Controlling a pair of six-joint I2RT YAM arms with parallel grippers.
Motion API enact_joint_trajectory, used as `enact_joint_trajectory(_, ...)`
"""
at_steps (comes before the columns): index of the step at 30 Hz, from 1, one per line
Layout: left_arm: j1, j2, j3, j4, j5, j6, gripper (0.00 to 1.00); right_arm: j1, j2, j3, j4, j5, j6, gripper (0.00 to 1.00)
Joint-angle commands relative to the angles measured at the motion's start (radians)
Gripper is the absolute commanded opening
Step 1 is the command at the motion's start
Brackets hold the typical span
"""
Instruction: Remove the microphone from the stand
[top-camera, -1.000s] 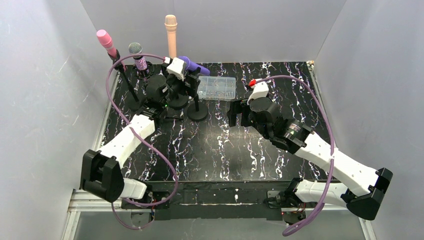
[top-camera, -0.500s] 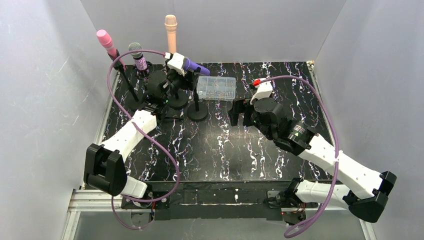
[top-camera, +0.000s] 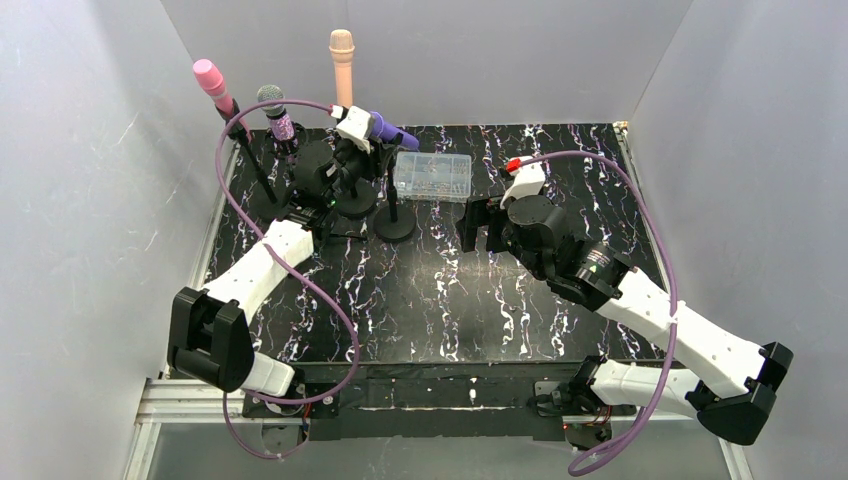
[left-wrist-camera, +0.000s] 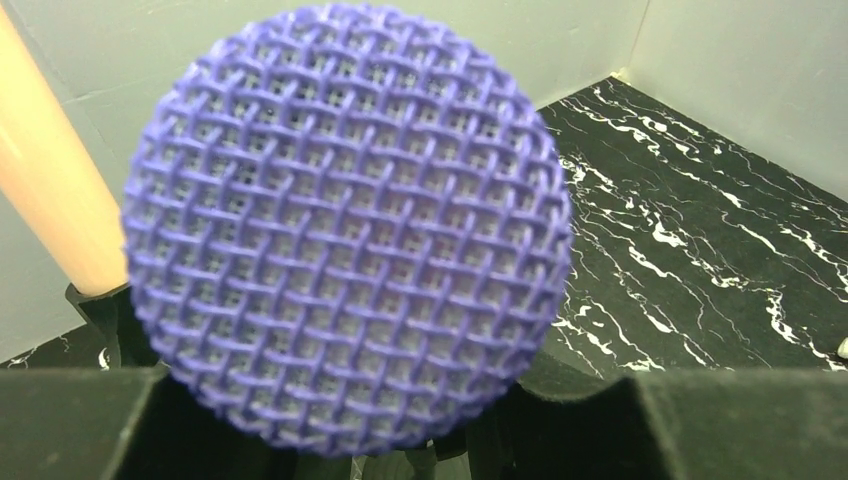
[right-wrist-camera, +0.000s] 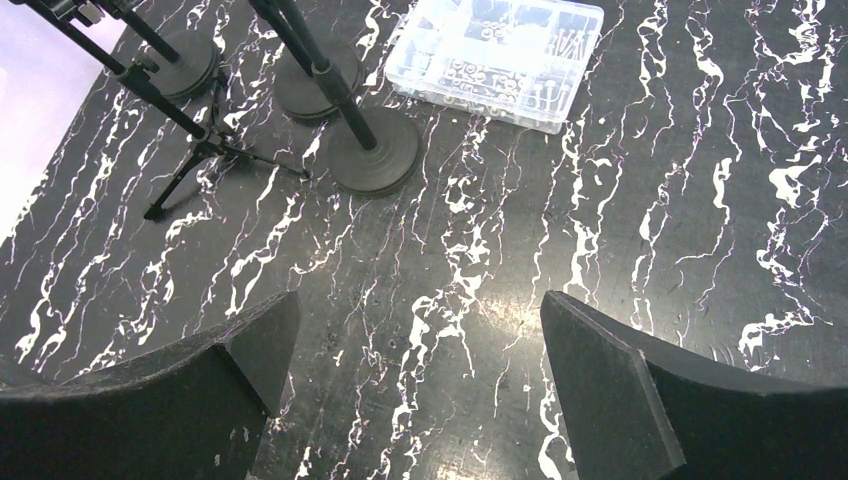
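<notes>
1. The right gripper (top-camera: 478, 224) hangs near the centre of the table (top-camera: 450, 310). Its fingers are apart and hold nothing. It has shifted slightly over the last second, then held.
2. At 9 o'clock from it, the stand (top-camera: 396, 228) has its round base flat on the table, as before.
3. At 11 o'clock, the left gripper (top-camera: 361, 130) is clamped on the stand just under the purple microphone (top-camera: 395, 135). It has risen slightly in the last second, and is still moving.
4. The handle has not cleared the stand's clip. Judgement: removal is not started.
5. Farthest back, a peach microphone (top-camera: 342, 60) stands unchanged.
</notes>
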Motion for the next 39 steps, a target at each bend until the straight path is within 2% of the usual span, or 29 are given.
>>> enact_joint_trajectory(1, 0.006, -0.037, 0.015, 0.03, 0.058, -0.002, 0.05, -0.001, -0.002, 0.034, 0.046, 0.024, -0.023, 1.0)
enact_joint_trajectory(4, 0.006, -0.055, 0.013, 0.03, 0.1, -0.017, 0.0, -0.001, 0.002, 0.046, 0.043, 0.034, -0.035, 1.0)
enact_joint_trajectory(21, 0.007, -0.183, -0.009, 0.029, 0.281, -0.13, 0.0, -0.001, 0.058, 0.144, 0.028, 0.027, -0.131, 1.0)
enact_joint_trajectory(32, -0.004, -0.248, -0.044, 0.0, 0.626, -0.205, 0.0, -0.001, 0.071, 0.184, 0.013, -0.031, -0.191, 1.0)
enact_joint_trajectory(35, -0.048, -0.271, -0.08, -0.001, 0.638, -0.193, 0.0, -0.001, 0.063, 0.182, 0.005, -0.038, -0.197, 1.0)
enact_joint_trajectory(39, -0.123, -0.325, -0.143, -0.022, 0.581, -0.124, 0.0, -0.001, 0.048, 0.177, -0.008, -0.042, -0.195, 1.0)
